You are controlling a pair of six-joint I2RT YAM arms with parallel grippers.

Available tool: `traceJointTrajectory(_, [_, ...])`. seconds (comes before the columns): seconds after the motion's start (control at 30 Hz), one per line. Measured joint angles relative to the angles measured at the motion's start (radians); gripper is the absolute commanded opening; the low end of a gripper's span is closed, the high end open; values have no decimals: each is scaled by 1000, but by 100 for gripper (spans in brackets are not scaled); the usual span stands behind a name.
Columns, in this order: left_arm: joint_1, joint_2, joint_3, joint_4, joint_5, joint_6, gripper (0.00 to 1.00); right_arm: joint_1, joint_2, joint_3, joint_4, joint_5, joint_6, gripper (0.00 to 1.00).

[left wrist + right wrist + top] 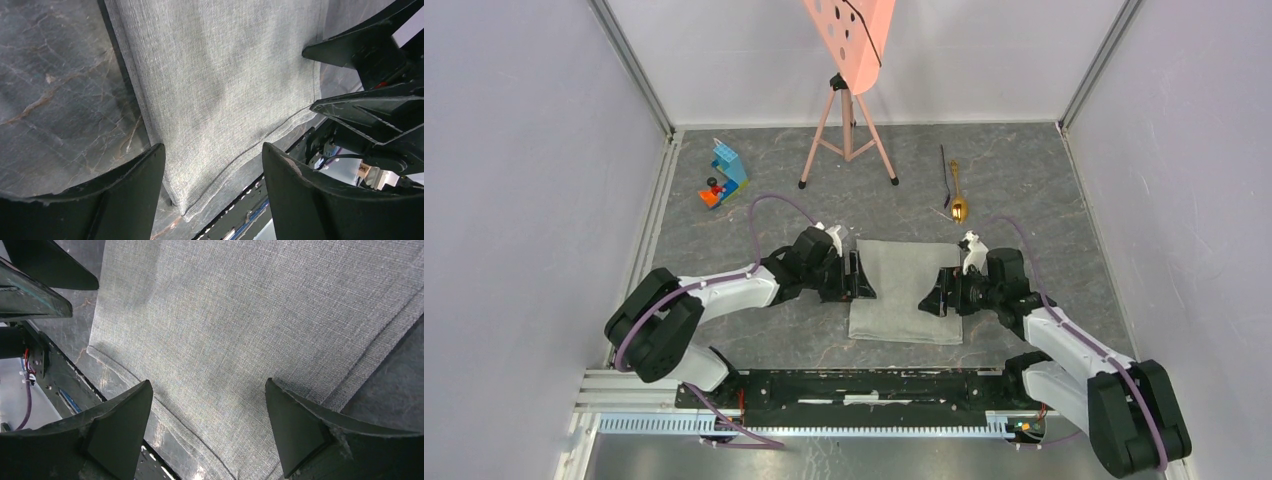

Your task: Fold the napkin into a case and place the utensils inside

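Flanking the napkin (906, 290), both end effectors (212, 149) (209, 382) gape wide, seemingly empty.

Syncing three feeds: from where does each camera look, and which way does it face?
Top external: above and behind the bases, looking down on the table; left gripper and right gripper flank the napkin.
Left wrist: on the left arm, looking down between its open fingers at the napkin's edge.
Right wrist: likewise, between its own open fingers.
Shared: both wrist views show the same napkin and the opposite gripper.
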Motion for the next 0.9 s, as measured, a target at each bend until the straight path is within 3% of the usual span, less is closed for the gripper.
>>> traceJointTrajectory(0.17, [0,13,40,14,16,-12,80,5,-14,29,-86,36,-3,88])
traceJointTrajectory(0.6, [-24,113,-13,150,58,-54,83,5,-6,53,-115,147,4,86])
traceJointTrajectory(0.77, [-30,47,-15,73,15,-41,85,5,-38,75,-197,182,-21,88])
traceJointTrajectory(0.9, [-30,7,34,-23,14,-23,86,-5,42,164,-235,204,-41,87])
